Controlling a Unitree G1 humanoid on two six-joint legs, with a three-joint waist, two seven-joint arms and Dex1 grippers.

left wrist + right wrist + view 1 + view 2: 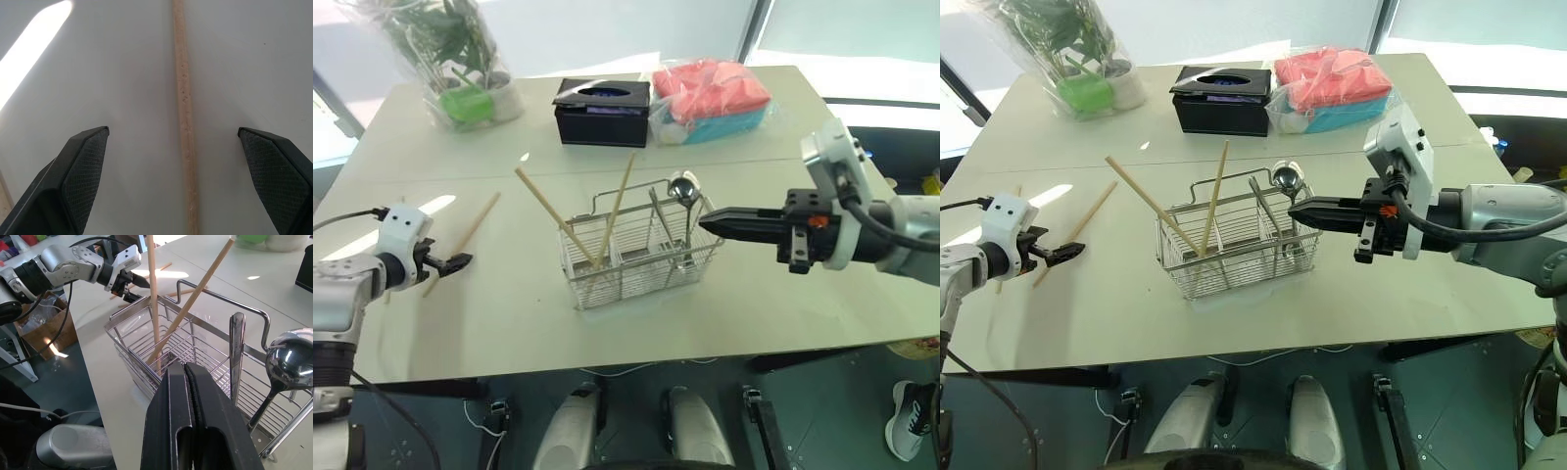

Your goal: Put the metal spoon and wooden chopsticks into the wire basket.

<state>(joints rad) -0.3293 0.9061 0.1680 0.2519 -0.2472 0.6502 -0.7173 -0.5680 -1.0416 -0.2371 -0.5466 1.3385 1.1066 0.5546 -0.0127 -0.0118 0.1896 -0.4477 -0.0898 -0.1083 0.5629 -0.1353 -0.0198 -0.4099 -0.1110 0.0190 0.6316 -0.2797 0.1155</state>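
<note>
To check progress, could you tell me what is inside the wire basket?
The wire basket holds two wooden chopsticks leaning in one end and the metal spoon standing bowl-up at the other. Two more chopsticks lie on the table.

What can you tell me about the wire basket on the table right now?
The wire basket is a small rectangular holder of shiny silvery wire grid, split into compartments, with a wire loop handle across its top. It stands upright on the pale table. Two wooden chopsticks lean out of its left compartment, and a metal spoon stands bowl-up at its right end beside another metal handle. The shut right gripper hovers by that end.
</note>
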